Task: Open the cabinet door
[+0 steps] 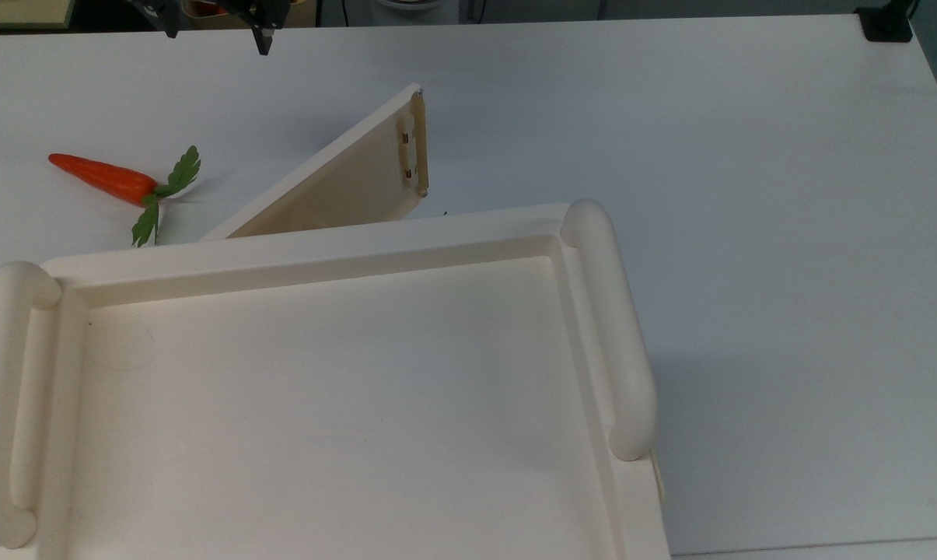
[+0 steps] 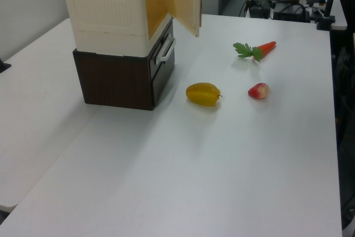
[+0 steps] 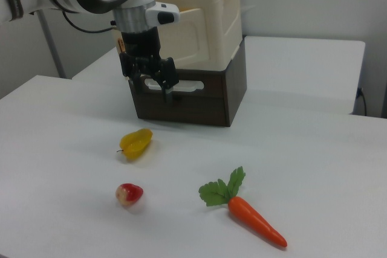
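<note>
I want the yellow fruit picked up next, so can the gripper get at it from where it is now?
Probably yes. The gripper, open, hangs in front of the cabinet, high up and farther out than the yellow fruit. The fruit lies alone on the bare table, and the swung-out cabinet door is higher up, clear of it.

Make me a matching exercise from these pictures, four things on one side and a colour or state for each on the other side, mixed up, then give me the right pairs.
Things:
1. cabinet door
2. carrot
3. gripper
4. starfruit

Colour or state:
A. yellow, lying on the table
B. open, holding nothing
C. swung open, cream
D. orange with green leaves

Pairs: 1-C, 2-D, 3-B, 4-A
</note>
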